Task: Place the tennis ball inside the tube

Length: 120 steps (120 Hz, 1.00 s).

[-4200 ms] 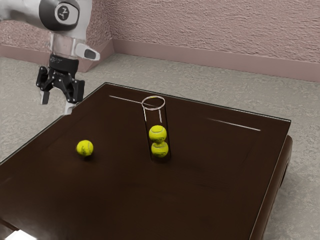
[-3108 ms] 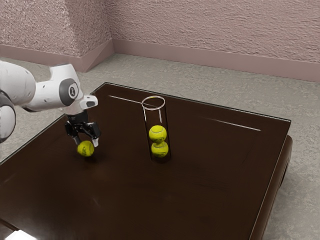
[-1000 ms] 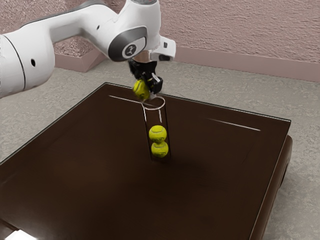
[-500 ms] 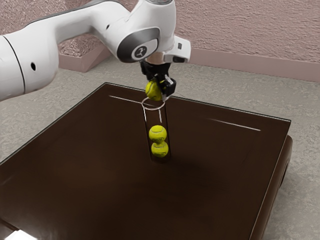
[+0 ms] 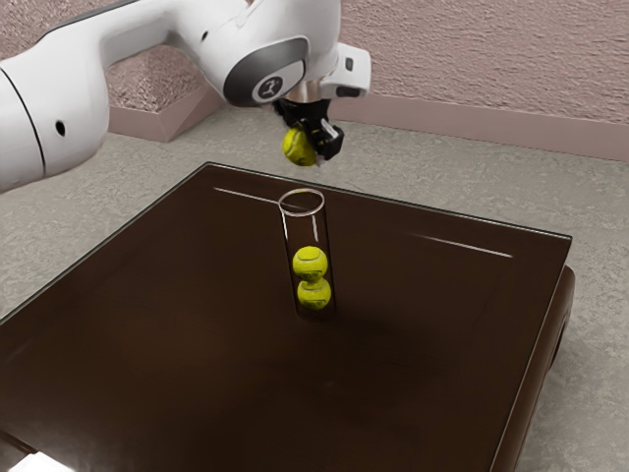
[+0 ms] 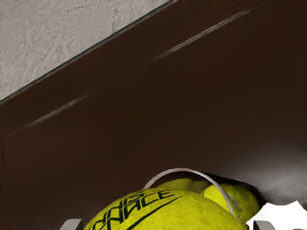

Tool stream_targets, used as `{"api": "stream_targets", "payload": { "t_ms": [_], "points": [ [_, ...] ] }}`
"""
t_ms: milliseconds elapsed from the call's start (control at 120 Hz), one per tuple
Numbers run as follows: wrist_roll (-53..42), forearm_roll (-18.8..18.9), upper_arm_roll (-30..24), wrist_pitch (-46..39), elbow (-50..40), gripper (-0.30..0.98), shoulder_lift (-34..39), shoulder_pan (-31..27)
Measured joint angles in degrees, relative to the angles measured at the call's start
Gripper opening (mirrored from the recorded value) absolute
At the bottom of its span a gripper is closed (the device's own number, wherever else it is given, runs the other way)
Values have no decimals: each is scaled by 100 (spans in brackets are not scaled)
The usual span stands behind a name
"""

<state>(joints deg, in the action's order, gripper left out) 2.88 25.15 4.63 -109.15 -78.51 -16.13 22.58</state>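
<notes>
Arm (image 5: pixel 61 128) comes in high from the exterior view's left, probably so that what it carries can pass over the tube's wall. The ball (image 5: pixel 297 146) is up off the counter (image 5: pixel 442 344), held by its sides in the gripper (image 5: pixel 310 149), which leaves its underside free; that grip should let it drop straight once released. The tube (image 5: pixel 314 228) stands upright on the counter, mouth up, ready to take a ball from above. Inside, two other balls (image 5: pixel 310 264) sit one on top of the other at the bottom, and the space above them seems meant for this one.

As for where the ball lies, it is between the two sides of the gripper, at its tips, and the gripper is clamped on it. Ball and gripper together are above the rim (image 5: pixel 324 204), near but apart from it. In the wrist view the rim shows partly past the ball, so I can't tell whether the ball is centred over the mouth. The insertion looks to be the step in hand; lining up, lowering and letting go remain. Off centre, the ball could catch the rim or tip the tube.
</notes>
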Motion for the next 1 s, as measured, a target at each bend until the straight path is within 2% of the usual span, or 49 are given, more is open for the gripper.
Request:
{"api": "stream_targets", "payload": {
  "t_ms": [400, 600, 767, 833, 883, 933, 1000],
  "points": [
    [-37, -503, -11, -205, -187, 24, -49, -288],
    [-102, -678, 0, -210, -185, 50, -61, -297],
    [-157, -737, -4, -204, -189, 60, -54, -294],
    [-174, -776, 67, 56, -194, 62, 58, -331],
    [-212, -944, 327, 409, -268, 63, 331, -604],
    [-270, -1169, 476, 699, -641, 65, 674, -1213],
    [-340, -1384, 86, 928, -1304, 66, 1235, -2390]
  ]
}}
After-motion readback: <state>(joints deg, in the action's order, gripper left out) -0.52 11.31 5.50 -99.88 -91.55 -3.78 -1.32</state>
